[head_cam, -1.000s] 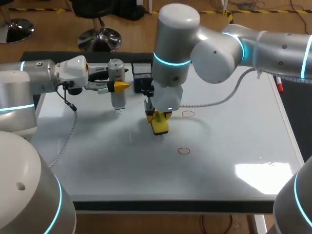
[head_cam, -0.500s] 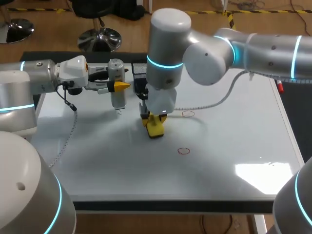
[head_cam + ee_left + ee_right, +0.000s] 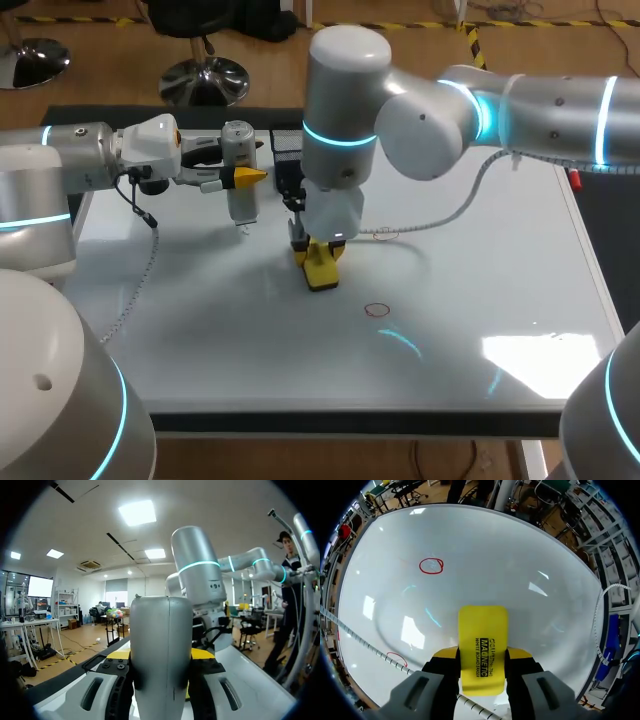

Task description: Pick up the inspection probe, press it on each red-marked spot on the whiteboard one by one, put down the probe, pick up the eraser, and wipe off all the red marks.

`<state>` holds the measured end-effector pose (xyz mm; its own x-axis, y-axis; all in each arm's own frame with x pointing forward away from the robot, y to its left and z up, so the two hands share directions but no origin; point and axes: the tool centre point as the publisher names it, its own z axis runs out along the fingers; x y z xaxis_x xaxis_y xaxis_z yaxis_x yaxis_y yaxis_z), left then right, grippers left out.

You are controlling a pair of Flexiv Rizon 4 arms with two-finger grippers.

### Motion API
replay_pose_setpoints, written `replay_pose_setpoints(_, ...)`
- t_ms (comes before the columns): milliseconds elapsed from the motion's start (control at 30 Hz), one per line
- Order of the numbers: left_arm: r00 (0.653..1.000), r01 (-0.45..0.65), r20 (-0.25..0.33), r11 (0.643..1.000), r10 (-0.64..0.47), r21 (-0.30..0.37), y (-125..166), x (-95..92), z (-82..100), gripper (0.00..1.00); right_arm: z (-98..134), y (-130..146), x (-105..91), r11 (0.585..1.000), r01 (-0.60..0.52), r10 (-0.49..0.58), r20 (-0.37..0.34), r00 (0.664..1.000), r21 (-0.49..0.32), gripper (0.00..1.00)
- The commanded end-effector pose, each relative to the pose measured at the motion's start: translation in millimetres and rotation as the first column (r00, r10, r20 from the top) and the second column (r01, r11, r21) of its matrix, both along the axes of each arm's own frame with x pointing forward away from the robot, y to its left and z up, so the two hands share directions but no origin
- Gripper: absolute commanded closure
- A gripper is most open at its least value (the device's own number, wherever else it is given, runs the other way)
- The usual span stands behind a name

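Right pincer (image 3: 320, 250), clenched on the yellow eraser (image 3: 323, 272), has lowered it slightly toward the whiteboard (image 3: 480, 290), so wiping seems imminent, while the red circle (image 3: 377, 310) nearby remains, and the left pincer (image 3: 240, 178) still grips the probe (image 3: 240, 205) aloft.

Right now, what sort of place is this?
Probably a robotics test lab: over a whiteboard, the left gripper holds a grey probe and the right gripper a yellow eraser near a red circle.

Red mark (image 3: 395, 657) half behind cable (image 3: 345, 627), probe (image 3: 161, 650) tip cut off
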<state>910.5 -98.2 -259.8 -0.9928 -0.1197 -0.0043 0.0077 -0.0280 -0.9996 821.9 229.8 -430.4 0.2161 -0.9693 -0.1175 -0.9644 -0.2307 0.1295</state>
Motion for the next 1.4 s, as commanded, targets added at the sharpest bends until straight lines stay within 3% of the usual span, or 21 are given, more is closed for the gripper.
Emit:
replay_pose_setpoints(33,1.000,0.001,0.001,1.000,-0.001,-0.001,0,0.3,0.5,1.00,-6,-5,-1.5,1.000,0.000,0.000,-0.001,1.000,-0.001,1.00)
replay_pose_setpoints(1100,1.000,0.001,0.001,1.000,-0.001,-0.001,0,0.3,0.5,1.00,-14,-57,-4.4,0.997,0.051,-0.052,-0.021,0.998,-0.058,1.00)
replay_pose_setpoints(1400,1.000,0.001,0.001,1.000,-0.001,-0.001,0,0.3,0.5,1.00,9,-46,1.4,0.999,0.031,-0.030,0.020,0.999,-0.036,1.00)
